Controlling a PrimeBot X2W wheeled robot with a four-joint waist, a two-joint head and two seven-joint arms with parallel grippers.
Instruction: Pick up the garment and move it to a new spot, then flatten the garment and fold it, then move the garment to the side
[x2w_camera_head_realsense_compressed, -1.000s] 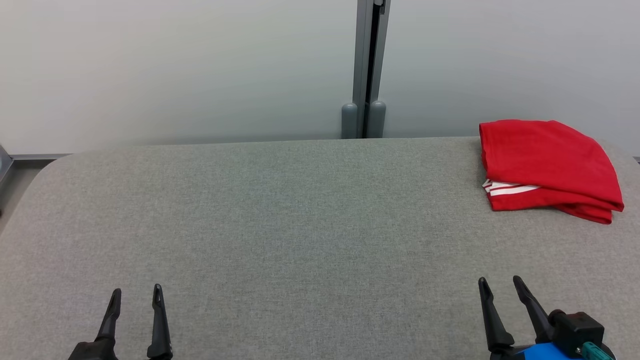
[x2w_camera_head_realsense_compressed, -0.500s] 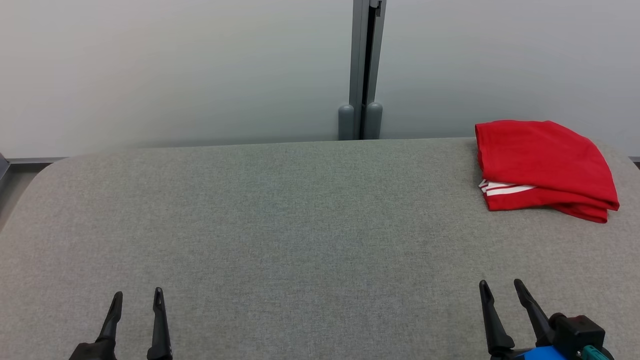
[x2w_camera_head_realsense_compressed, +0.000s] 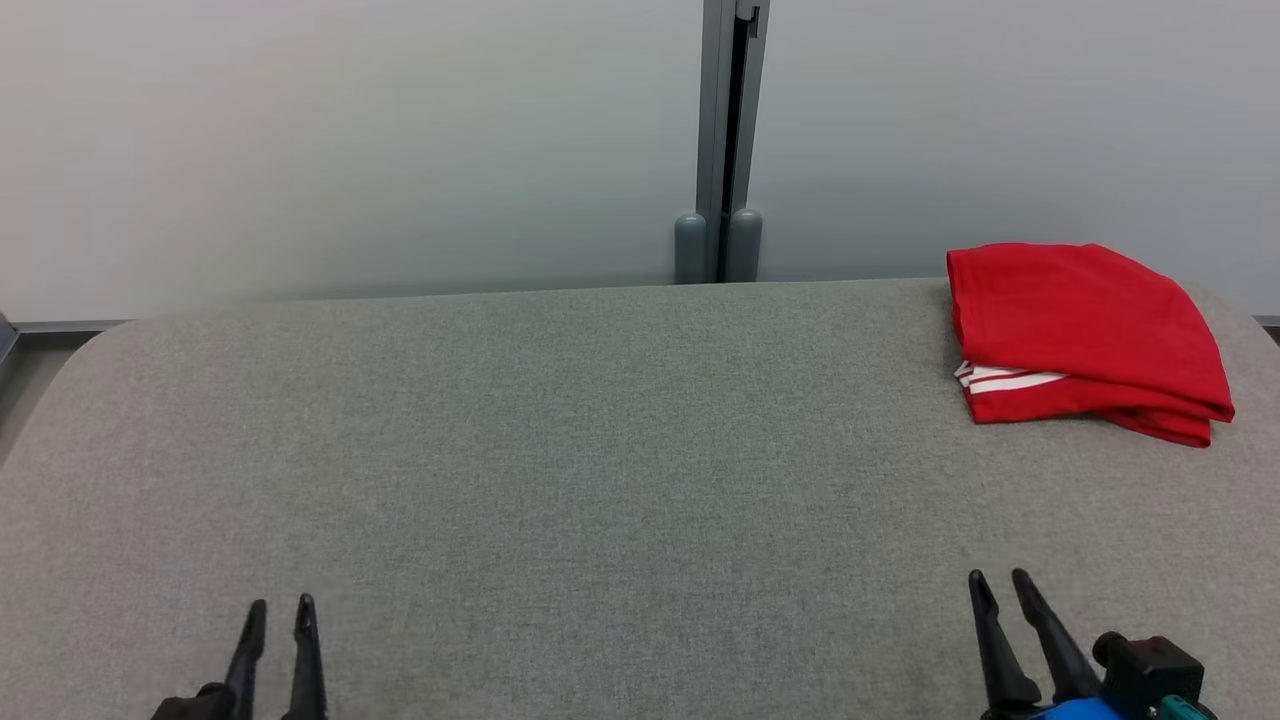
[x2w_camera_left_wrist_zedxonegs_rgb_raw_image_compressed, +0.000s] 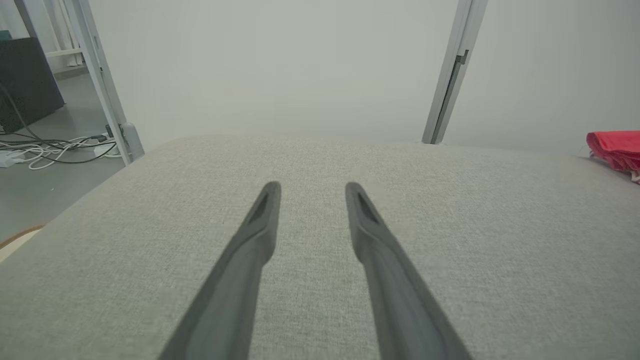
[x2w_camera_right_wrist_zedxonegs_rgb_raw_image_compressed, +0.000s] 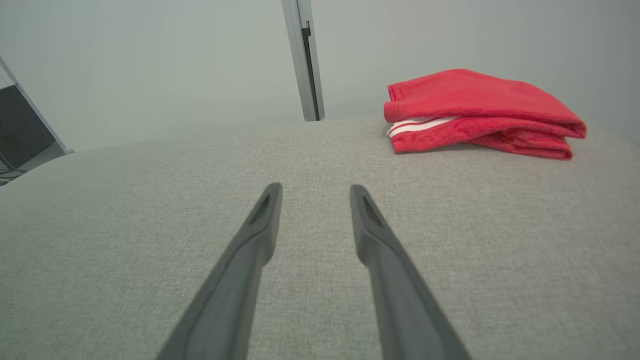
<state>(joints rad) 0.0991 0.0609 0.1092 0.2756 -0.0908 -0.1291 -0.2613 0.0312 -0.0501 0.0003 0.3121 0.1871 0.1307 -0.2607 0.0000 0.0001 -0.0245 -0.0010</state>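
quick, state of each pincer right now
left pincer: open, holding nothing
right pincer: open, holding nothing

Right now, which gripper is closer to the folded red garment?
Right. The right gripper is on the same side as the red garment, nearer the robot, not touching it. The left gripper is far off toward the opposite, left side.

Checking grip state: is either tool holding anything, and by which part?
Nothing held: left tool and right tool stand empty, apart from the folded red garment.
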